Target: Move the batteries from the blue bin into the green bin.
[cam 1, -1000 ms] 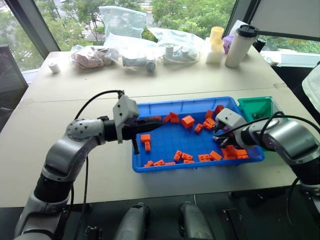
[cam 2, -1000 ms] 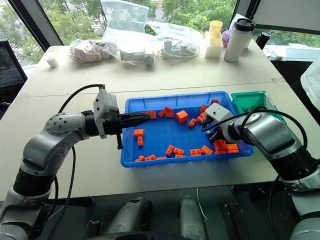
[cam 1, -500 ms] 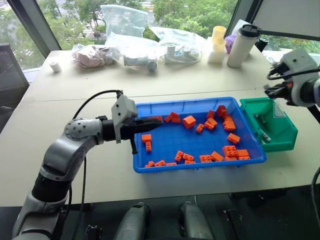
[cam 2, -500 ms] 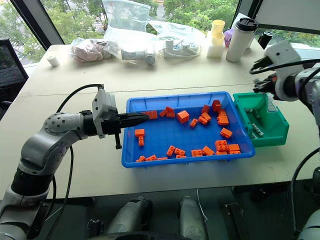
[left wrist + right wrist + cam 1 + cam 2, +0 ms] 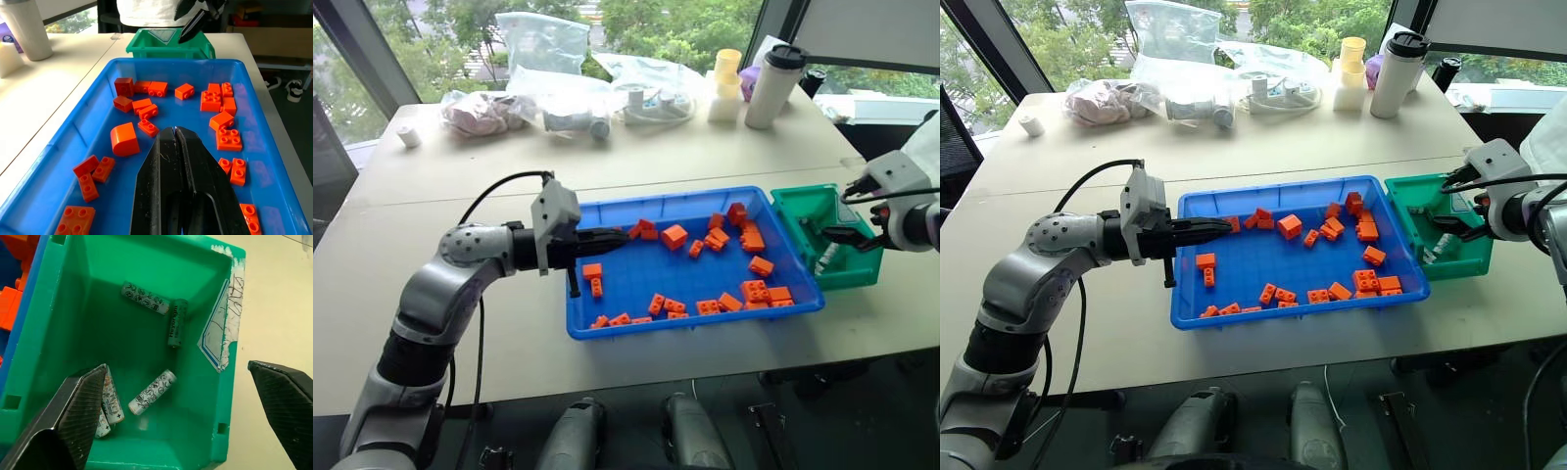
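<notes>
The left gripper (image 5: 176, 131) rises from the bottom center of the frame, its 2 black fingers (image 5: 164, 166) pressed together with no gap. Beneath and around it lies the blue bin (image 5: 78, 132), scattered with orange bricks (image 5: 215, 98); one larger rounded orange block (image 5: 124, 139) sits just left of the fingertips. At the top center, touching the blue bin's far rim, stands the green bin (image 5: 168, 46). Above it hangs the right gripper (image 5: 200, 17), dark and pointing down. A pale cup (image 5: 27, 27) stands at the upper left.
</notes>
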